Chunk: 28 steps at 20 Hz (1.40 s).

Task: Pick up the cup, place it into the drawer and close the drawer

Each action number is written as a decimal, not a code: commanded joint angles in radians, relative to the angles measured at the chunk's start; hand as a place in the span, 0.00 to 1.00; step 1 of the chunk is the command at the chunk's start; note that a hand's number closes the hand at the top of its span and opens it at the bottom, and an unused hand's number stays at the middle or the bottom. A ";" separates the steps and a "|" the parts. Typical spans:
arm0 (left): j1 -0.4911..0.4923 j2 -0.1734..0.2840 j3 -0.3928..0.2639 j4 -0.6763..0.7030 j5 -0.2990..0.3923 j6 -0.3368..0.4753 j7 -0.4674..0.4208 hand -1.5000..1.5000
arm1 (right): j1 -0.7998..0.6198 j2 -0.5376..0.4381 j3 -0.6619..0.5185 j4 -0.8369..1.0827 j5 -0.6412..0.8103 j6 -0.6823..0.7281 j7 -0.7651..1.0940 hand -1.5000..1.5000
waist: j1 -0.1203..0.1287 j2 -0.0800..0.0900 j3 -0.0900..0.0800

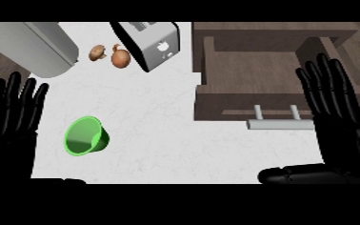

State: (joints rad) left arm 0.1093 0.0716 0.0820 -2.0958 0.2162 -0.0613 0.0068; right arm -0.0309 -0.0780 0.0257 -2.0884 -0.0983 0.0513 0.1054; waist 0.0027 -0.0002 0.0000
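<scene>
A green cup (85,136) lies on its side on the white counter (155,109), at the lower left, its mouth turned toward the left. My left hand (20,107) rests open at the left edge, fingers up, just left of the cup and apart from it. A brown wooden drawer (249,106) stands pulled open at the right, with a silver bar handle (280,123) on its front; nothing shows inside it. My right hand (330,97) is open at the right edge, fingers straight, over the drawer's right side.
A silver toaster (149,43) stands at the back middle. A brown mushroom and a brown onion lie left of it. A grey rounded appliance (38,47) fills the back left corner. The counter runs on past the bottom of the view.
</scene>
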 commanded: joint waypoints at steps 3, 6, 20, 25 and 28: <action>0.018 -0.038 -0.025 0.034 -0.020 -0.020 -0.060 0.00 | -0.037 -0.012 -0.043 0.018 -0.038 0.018 0.037 0.00 | -0.002 0.000 0.000; -0.018 -0.046 -0.046 -0.002 -0.042 0.028 0.018 0.00 | -0.011 0.004 -0.011 -0.022 -0.012 0.013 0.041 0.00 | -0.003 -0.001 0.000; 0.019 -0.038 0.010 0.080 -0.046 0.021 0.003 0.00 | -0.084 0.030 0.011 0.017 0.037 -0.016 0.054 0.00 | -0.001 -0.001 0.000; 0.037 -0.043 0.029 0.131 -0.046 0.021 -0.007 0.00 | -0.013 -0.017 -0.091 0.006 -0.063 0.055 0.013 0.00 | -0.003 0.000 0.000; 0.093 -0.036 0.045 0.117 -0.031 -0.007 -0.022 0.00 | -0.038 0.037 0.008 -0.060 0.021 -0.013 0.069 0.00 | 0.000 -0.001 0.000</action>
State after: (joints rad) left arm 0.1601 0.0364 0.1180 -1.9607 0.1753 -0.0586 -0.0229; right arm -0.0627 -0.0682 -0.0076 -2.0766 -0.1009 0.0773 0.1144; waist 0.0012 -0.0004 0.0001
